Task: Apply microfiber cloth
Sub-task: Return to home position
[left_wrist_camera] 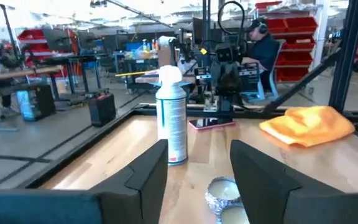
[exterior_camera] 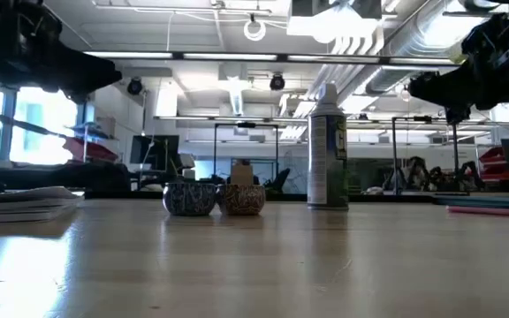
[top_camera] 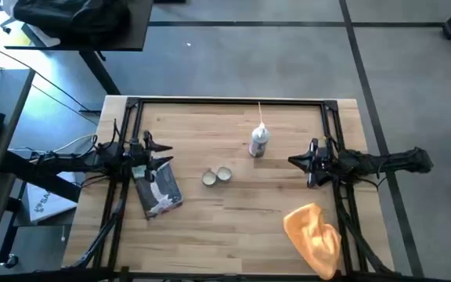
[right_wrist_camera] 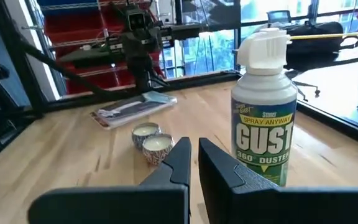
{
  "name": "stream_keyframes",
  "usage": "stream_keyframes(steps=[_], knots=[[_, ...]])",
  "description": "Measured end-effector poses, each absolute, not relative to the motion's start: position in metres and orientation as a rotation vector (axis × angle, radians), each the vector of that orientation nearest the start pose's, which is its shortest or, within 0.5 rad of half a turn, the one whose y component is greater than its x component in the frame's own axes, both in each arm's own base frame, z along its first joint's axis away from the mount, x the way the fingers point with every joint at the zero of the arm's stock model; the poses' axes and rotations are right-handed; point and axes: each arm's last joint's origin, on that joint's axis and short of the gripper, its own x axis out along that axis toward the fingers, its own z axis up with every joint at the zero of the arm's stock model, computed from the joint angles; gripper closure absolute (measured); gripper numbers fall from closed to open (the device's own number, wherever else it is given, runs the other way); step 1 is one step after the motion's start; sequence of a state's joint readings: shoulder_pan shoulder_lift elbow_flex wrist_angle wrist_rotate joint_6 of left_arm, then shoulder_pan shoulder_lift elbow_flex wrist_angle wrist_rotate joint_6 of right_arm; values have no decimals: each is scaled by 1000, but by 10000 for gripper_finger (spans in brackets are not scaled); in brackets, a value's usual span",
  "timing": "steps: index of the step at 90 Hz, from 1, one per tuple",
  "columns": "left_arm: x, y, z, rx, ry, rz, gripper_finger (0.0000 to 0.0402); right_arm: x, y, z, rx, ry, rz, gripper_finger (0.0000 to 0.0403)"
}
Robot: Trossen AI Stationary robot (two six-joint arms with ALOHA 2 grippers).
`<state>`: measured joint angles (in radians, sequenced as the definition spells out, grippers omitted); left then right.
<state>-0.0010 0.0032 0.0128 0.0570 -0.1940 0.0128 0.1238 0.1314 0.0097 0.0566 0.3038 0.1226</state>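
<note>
Okay so, the microfiber cloth (top_camera: 313, 233) is bunched up toward the near right corner of the surface (top_camera: 233, 223), close to the near edge and a bit in from the right edge. Nothing is holding it. The right tool (top_camera: 291, 162) hovers over the right side, apart from the cloth and farther back, fingers pinched almost together with nothing between them. The left tool (top_camera: 171, 153) hangs over the left side, fingers spread wide and empty, just over the far end of a grey-and-white flat packet (top_camera: 160, 189). In the middle, a spray can (top_camera: 259, 142) stands upright between the two tools, nearer the right one. Two small round tins (top_camera: 217, 177) sit touching side by side, each filled with something pale. A wide strip of bare wood runs from the tins to the near edge, and the far strip behind the can is open too.
</note>
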Motion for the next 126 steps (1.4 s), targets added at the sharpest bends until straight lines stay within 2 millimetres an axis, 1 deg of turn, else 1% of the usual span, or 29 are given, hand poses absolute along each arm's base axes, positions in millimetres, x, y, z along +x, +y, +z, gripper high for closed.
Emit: stream_keyframes(steps=[14,23,28,57,126], knots=[[96,6,172,7,-57,216,344,104,4,162,108,53,-184,403],[97,4,171,44,-39,149,387,104,4,162,108,53,-184,403],[97,4,170,47,-33,129,397,104,4,162,108,53,-184,403],[97,3,170,35,-32,124,366,104,4,162,108,53,-184,403],[97,3,170,35,-31,125,365,104,4,162,108,53,-183,403]])
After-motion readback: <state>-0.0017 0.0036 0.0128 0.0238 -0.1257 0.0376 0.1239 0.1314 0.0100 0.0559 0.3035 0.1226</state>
